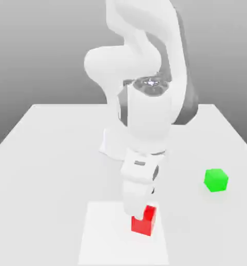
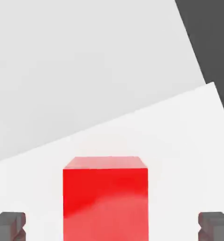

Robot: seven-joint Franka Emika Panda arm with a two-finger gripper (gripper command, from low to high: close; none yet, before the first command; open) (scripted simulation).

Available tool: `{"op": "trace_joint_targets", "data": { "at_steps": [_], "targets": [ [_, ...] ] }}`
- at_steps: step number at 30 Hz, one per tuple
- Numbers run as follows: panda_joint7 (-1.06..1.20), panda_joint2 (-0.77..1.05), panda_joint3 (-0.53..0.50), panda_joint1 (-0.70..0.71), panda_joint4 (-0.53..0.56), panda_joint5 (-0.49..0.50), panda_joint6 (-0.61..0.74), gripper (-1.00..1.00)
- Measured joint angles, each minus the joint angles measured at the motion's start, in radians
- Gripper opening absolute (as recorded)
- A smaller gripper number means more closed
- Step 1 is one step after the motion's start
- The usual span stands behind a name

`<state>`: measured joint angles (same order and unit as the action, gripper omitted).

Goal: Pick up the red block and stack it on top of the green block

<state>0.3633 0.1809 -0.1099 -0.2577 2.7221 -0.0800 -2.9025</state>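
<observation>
The red block sits on a lighter white patch near the table's front. My gripper is directly over it, its body hiding part of the cube in the exterior view. In the hand view the red block lies centred between two dark fingertips, which stand wide apart with clear gaps on both sides, so the gripper is open and not touching it. The green block rests alone on the table toward the exterior view's right, farther back than the red one. It is out of the hand view.
The white table ends in a far edge against a grey background. A brighter rectangular patch lies under the red block. The arm's bulky white links rise over the table's middle.
</observation>
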Motion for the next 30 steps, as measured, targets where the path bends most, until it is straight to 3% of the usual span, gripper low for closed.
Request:
{"op": "trace_joint_targets", "data": {
  "at_steps": [1,2,9,15,30],
  "targets": [
    [0.012,0.036,0.016,0.013,-0.005,-0.014,-0.03,0.0],
    [0.02,0.068,0.03,0.025,-0.01,-0.026,-0.057,-1.0],
    [0.021,0.074,0.034,0.028,-0.011,-0.026,-0.06,-1.0],
    [-0.041,-0.118,-0.004,0.009,0.018,0.056,0.101,-1.0],
    [-0.505,-0.348,0.319,-0.396,0.12,-0.023,0.223,-1.0]
  ]
}}
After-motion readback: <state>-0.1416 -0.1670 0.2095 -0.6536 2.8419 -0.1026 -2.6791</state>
